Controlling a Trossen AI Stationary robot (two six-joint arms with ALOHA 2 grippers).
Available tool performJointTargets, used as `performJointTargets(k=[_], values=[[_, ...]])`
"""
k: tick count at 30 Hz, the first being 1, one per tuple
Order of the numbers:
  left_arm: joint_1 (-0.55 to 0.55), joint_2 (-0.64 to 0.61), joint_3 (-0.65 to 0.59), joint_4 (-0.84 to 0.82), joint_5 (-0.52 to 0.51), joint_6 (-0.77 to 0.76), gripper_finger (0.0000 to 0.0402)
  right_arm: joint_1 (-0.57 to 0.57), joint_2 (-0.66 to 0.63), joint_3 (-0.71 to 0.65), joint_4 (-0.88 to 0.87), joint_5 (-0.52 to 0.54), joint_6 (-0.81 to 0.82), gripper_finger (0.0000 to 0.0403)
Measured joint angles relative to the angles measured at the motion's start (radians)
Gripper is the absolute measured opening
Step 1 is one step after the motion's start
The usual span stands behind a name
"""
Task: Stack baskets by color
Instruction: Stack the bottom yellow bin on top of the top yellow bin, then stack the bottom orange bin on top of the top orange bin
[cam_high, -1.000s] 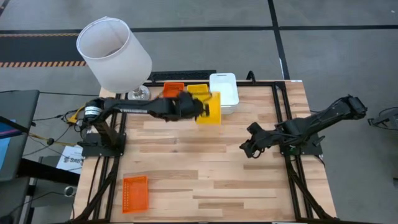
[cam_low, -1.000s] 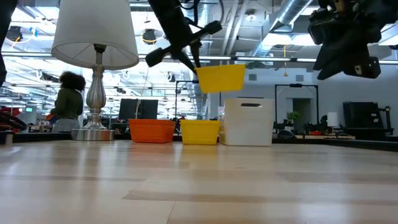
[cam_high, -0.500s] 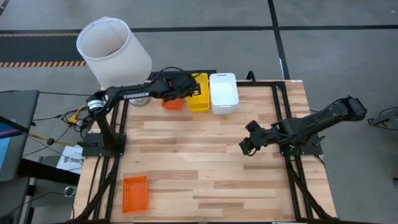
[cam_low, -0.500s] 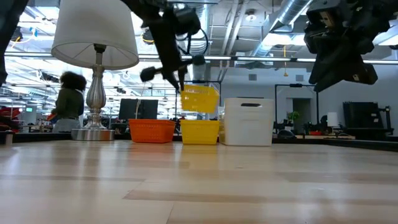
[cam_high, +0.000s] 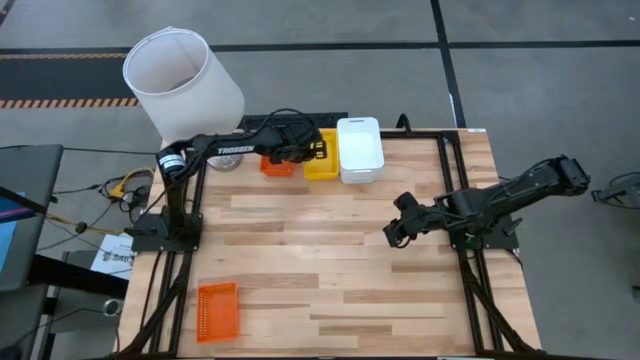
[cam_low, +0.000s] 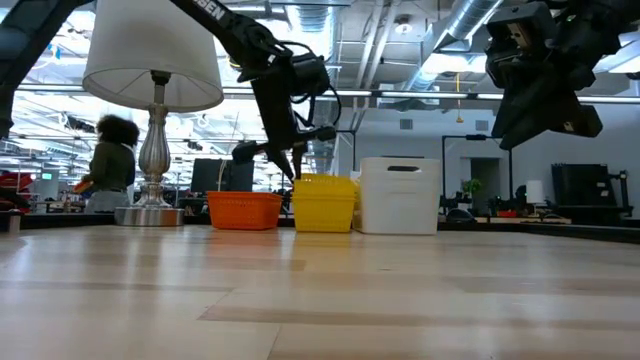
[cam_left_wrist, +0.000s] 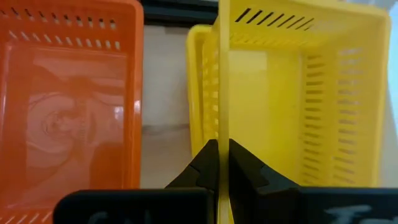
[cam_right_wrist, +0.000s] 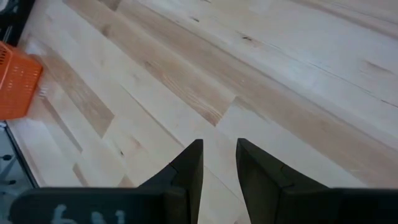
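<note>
At the table's far edge stand an orange basket (cam_high: 278, 163), a yellow basket (cam_left_wrist: 196, 93) and a white basket (cam_high: 360, 150) in a row. My left gripper (cam_high: 303, 152) is shut on a second yellow basket (cam_left_wrist: 298, 93), which is lowered into the first. Another orange basket (cam_high: 218, 310) lies at the near left corner. My right gripper (cam_high: 393, 234) hangs partly open over the table's right half, above bare wood, holding nothing. My left gripper pinches the upper yellow basket's long side wall (cam_left_wrist: 222, 134), the one facing the orange basket, with one finger inside the basket and one outside. The fingers come slanting down from the near left. The basket sits about level, nested in the yellow basket below (cam_low: 322, 215).
A lamp with a big white shade (cam_high: 183, 85) stands at the far left corner, its base (cam_low: 150, 214) close beside the orange basket. The wooden table (cam_high: 320, 260) shows bare planks across its middle and near right.
My left gripper has carried the yellow basket toward the far edge and down. The basket, held high and tipped before, now sits level in the yellow basket in the row. The gripper has stayed shut on it.
</note>
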Motion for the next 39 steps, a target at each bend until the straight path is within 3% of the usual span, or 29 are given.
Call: performJointTargets(k=[7, 13, 18, 27, 32, 39], values=[[0.009, 0.0, 0.0, -0.013, 0.031, 0.0, 0.0014, 0.0, 0.0, 0.0, 0.002, -0.001, 0.0, 0.0118], [0.01, 0.0, 0.0, -0.009, 0.034, 0.021, 0.0086, 0.0, 0.0, 0.0, 0.003, -0.003, 0.0, 0.0118], [0.01, -0.002, 0.023, -0.005, 0.095, 0.093, 0.0154, 0.0, 0.0, 0.0, 0.003, -0.011, 0.0, 0.0118], [-0.043, -0.005, 0.21, -0.298, 0.117, 0.211, 0.0211, 0.001, 0.0, 0.0, 0.003, -0.016, -0.022, 0.0118], [-0.201, -0.007, 0.329, -0.584, 0.169, 0.288, 0.0212, 0.01, 0.0, 0.0, 0.002, -0.02, -0.044, 0.0118], [-0.568, -0.007, 0.342, -0.802, 0.141, 0.153, 0.0212, 0.01, 0.0, 0.0, 0.002, -0.022, -0.082, 0.0118]])
